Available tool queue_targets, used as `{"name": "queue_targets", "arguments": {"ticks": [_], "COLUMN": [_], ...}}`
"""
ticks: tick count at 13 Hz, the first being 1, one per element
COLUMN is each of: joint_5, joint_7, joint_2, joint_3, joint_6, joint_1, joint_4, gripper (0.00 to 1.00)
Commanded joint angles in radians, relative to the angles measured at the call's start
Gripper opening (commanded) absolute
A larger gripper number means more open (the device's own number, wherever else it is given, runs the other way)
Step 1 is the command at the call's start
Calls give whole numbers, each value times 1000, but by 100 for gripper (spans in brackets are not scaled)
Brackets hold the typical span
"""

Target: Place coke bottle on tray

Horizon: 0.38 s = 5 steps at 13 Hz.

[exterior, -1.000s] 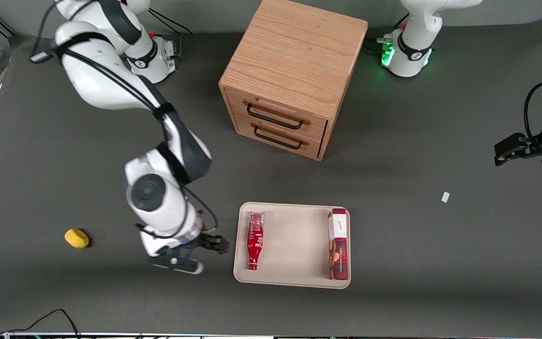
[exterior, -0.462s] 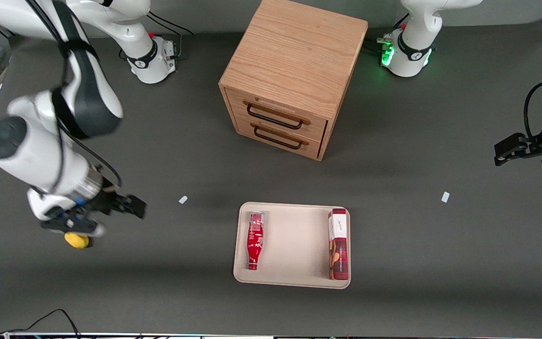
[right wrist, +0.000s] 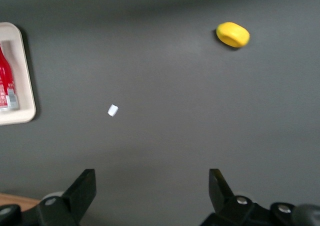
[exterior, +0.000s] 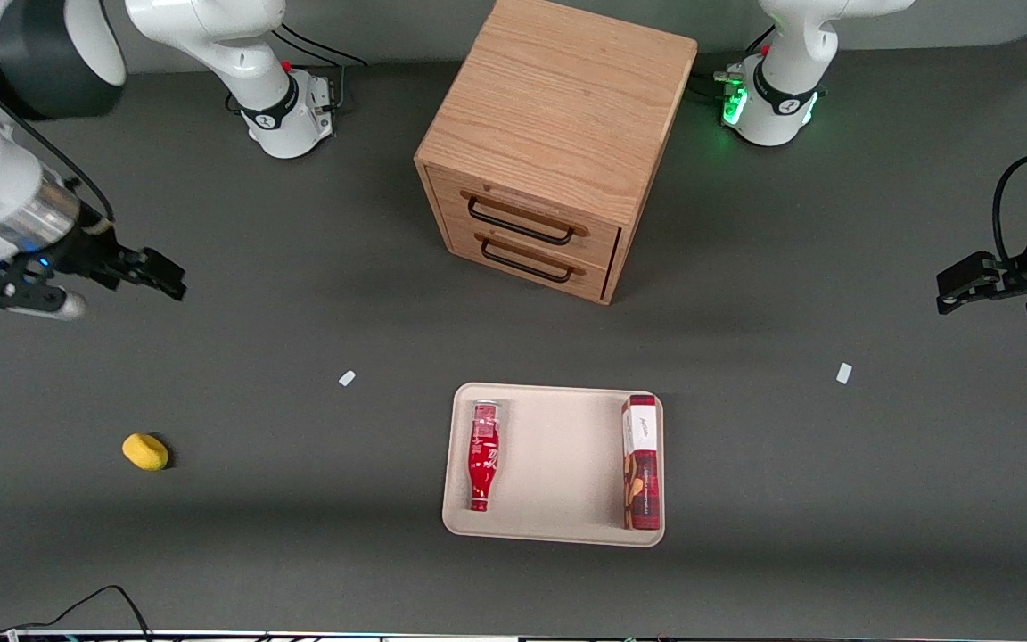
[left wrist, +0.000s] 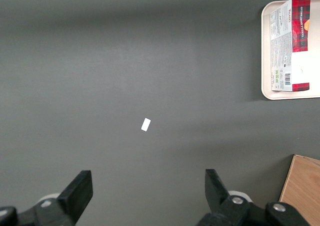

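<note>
Your gripper [exterior: 152,275] hangs at the upper left of the front frame, fingers [right wrist: 82,190] spread wide and empty. The coke bottle [exterior: 483,456] lies flat in the tray [exterior: 558,531], low in the centre, beside a red-and-white box [exterior: 642,462]. Of the wrist views, only your right one catches the yellow object [right wrist: 233,34] together with the tray's rim.

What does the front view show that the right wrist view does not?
Only the front view shows the wooden cabinet's drawers, the red-and-white box on the tray and the whole coke bottle lying there. Only the right wrist view shows the pincer up close, open and empty above bare table. Both show the yellow object, the small white scrap and the tray with the bottle on it.
</note>
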Motion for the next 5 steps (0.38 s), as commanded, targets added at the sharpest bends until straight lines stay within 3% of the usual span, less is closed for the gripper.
{"name": "queue_targets", "arguments": {"ticks": [1, 5], "joint_5": [27, 27], "joint_7": [-118, -121], "joint_2": [-50, -48], "joint_3": [-59, -82], "joint_6": [-27, -30], "joint_1": [8, 9], "joint_4": [-23, 0], "gripper": [100, 100]}}
